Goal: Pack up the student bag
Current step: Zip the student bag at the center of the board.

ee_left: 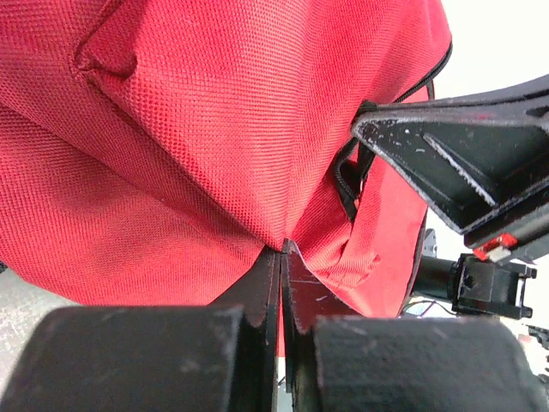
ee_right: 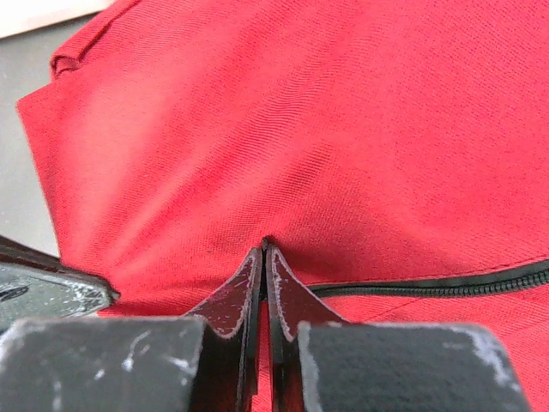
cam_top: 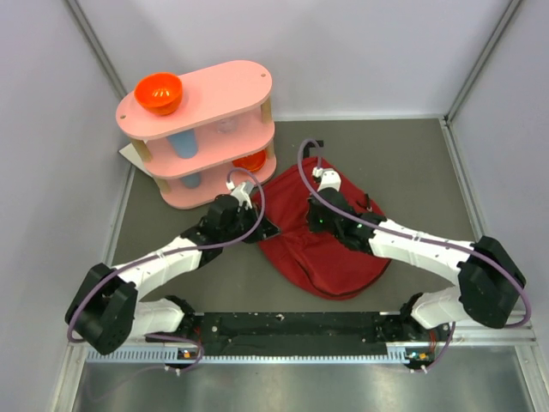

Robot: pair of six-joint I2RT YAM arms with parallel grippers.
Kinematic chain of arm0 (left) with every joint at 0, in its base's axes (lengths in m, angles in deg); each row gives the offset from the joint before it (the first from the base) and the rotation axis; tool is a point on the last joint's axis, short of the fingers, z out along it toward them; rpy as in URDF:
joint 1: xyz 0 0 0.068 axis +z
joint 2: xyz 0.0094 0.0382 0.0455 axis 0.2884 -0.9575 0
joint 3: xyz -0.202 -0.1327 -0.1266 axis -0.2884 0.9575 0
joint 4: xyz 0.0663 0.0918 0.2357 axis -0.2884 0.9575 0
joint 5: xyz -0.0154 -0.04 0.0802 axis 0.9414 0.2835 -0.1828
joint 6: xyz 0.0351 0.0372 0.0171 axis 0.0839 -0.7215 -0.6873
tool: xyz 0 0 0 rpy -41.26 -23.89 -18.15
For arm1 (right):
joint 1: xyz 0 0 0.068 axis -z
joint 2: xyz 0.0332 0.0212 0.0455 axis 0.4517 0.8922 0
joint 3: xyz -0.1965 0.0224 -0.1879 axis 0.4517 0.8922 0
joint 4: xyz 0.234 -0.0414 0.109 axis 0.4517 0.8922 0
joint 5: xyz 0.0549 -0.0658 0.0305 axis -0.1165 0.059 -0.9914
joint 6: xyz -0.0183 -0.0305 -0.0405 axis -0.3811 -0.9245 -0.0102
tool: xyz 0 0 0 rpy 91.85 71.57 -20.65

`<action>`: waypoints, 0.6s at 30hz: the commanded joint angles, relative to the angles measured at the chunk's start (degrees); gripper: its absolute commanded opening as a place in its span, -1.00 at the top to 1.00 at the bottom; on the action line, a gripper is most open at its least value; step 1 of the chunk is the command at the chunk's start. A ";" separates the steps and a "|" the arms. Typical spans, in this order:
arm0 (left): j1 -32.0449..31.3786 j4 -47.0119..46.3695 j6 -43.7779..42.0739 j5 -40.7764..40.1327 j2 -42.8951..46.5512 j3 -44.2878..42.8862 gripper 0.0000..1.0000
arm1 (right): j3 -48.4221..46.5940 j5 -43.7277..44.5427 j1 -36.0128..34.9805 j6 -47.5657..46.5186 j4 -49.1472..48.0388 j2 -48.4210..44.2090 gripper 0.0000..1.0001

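The student bag (cam_top: 343, 266) is a dark red fabric backpack lying flat on the grey table, in the middle of the top view. My left gripper (cam_top: 268, 230) is at its left edge. In the left wrist view the left gripper (ee_left: 283, 249) is shut, with a fold of the bag's red cloth (ee_left: 214, 129) pinched at the tips. My right gripper (cam_top: 319, 225) is over the bag's upper part. In the right wrist view the right gripper (ee_right: 264, 245) is also shut on a pucker of the bag's fabric (ee_right: 343, 129), just above a black zip (ee_right: 429, 283). The two grippers are close together.
A pink three-tier shelf (cam_top: 206, 112) stands at the back left, close to the left arm. It holds an orange bowl (cam_top: 159, 93) on top and a blue cup (cam_top: 182, 143) below. Pale walls close in the table (cam_top: 412, 163) on three sides.
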 commanded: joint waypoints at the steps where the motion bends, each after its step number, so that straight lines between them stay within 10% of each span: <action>1: 0.38 1.35 -2.84 -0.16 2.76 2.38 1.00 | 1.30 1.78 3.28 0.15 -2.12 -2.63 1.00; 16: 3.63 2.42 -7.14 7.56 4.00 2.47 0.99 | 5.61 -5.57 5.83 -0.38 -6.51 -8.52 1.00; 18: 3.46 -1.19 -5.13 11.44 3.55 2.21 0.70 | 6.23 -6.91 5.13 0.23 -7.31 -8.61 1.00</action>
